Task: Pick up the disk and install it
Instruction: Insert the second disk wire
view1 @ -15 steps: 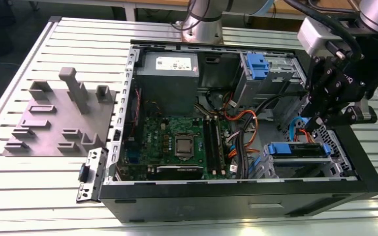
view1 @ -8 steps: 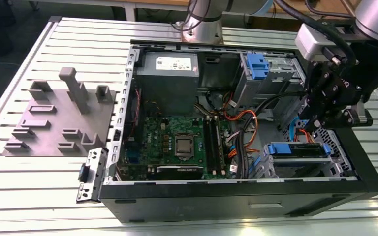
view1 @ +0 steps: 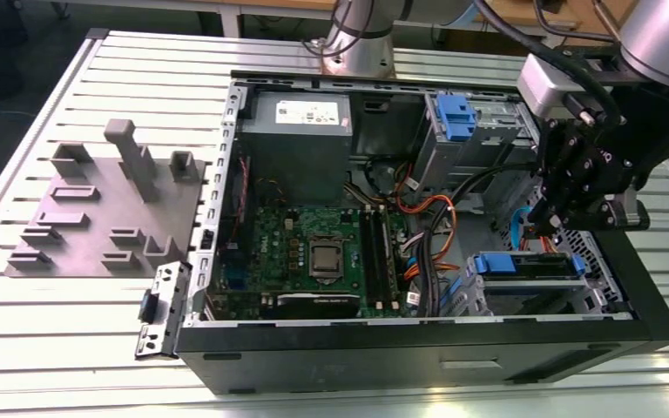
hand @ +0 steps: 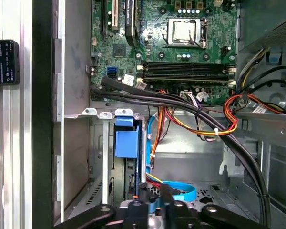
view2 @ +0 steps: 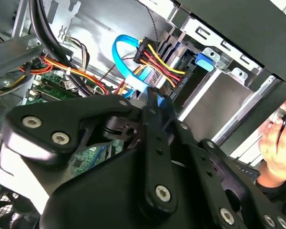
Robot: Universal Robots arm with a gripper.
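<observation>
The disk (view1: pixel 529 268) sits in the lower drive cage at the open computer case's corner on the exterior view's right, its blue bracket (hand: pixel 126 143) facing out. In the second wrist view its blue tab (view2: pixel 205 62) shows beside a bundle of red, yellow and black wires. My gripper (view1: pixel 552 224) hangs just above that cage, inside the case. Its fingertips (view2: pixel 150 102) are still a little apart, closing at the band of a light blue flat cable (hand: pixel 181 193) that loops beside the disk. The gripper (hand: pixel 153 200) is apart from the disk itself.
The motherboard (view1: pixel 311 252), power supply (view1: pixel 300 117) and an upper bay with another blue bracket (view1: pixel 455 117) fill the case. Thick black cables (hand: pixel 205 119) and orange wires cross near the cage. A grey fixture block (view1: pixel 102 209) lies on the slatted table. A person's hand (view2: pixel 279 138) is outside the case wall.
</observation>
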